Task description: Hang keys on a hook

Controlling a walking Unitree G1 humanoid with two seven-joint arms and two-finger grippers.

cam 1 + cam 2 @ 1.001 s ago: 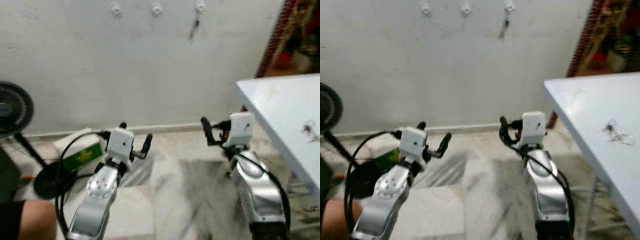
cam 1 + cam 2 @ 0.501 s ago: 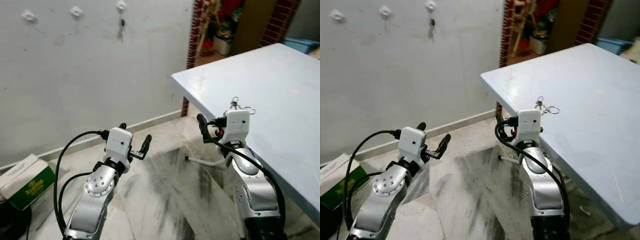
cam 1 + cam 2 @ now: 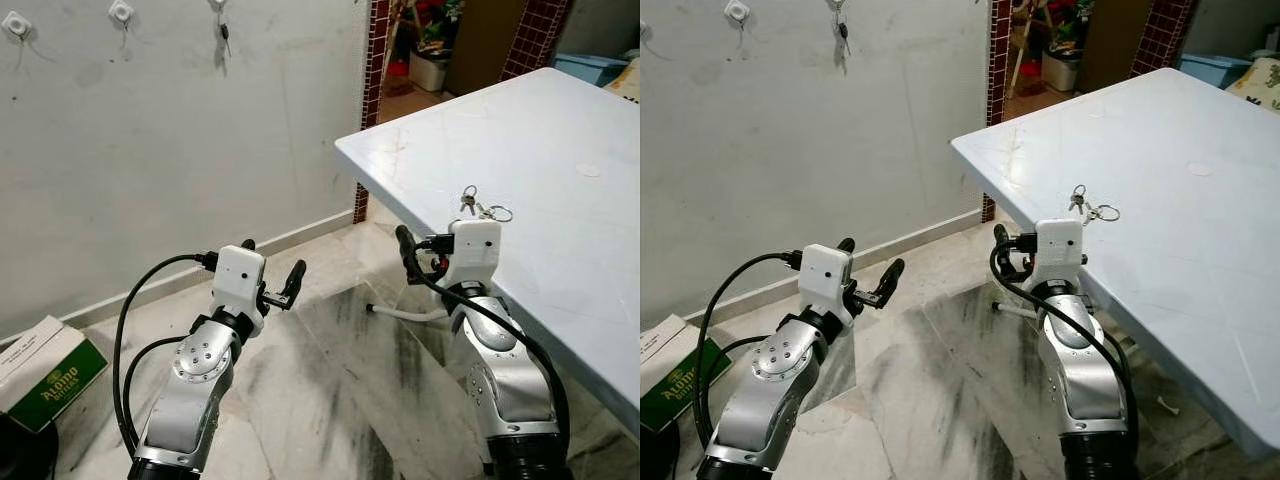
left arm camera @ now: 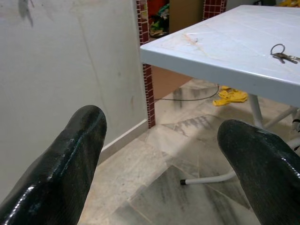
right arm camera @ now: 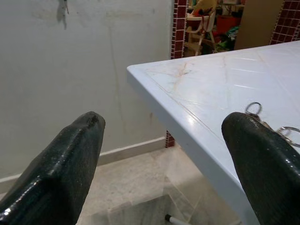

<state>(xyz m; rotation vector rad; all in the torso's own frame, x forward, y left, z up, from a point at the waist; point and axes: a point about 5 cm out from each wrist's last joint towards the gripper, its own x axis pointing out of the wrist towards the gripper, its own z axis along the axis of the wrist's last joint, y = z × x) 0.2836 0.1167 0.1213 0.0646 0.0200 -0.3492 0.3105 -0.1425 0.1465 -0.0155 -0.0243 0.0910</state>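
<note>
A bunch of keys (image 3: 481, 206) on a ring lies on the pale blue table (image 3: 570, 130), near its front-left edge; the keys (image 4: 282, 53) also appear in the left wrist view. Just short of them, my right gripper (image 5: 164, 123) is open and empty, level with the table edge. My left gripper (image 3: 272, 266) is also open and empty, held over the floor to the left. High on the white wall are three hooks (image 3: 120, 12). The rightmost hook carries a small dark hanging thing (image 3: 226, 36).
A green and white cardboard box (image 3: 44, 365) lies on the marble floor at the lower left, by a dark fan base (image 3: 14, 452). A brick pillar (image 3: 373, 70) and a cluttered doorway (image 3: 432, 45) stand behind the table. A table leg (image 3: 405, 312) crosses the floor.
The whole picture has shifted: the camera swung right from the wall to the table, then settled. The fan has left the view. Both arms keep the same pose, grippers open.
</note>
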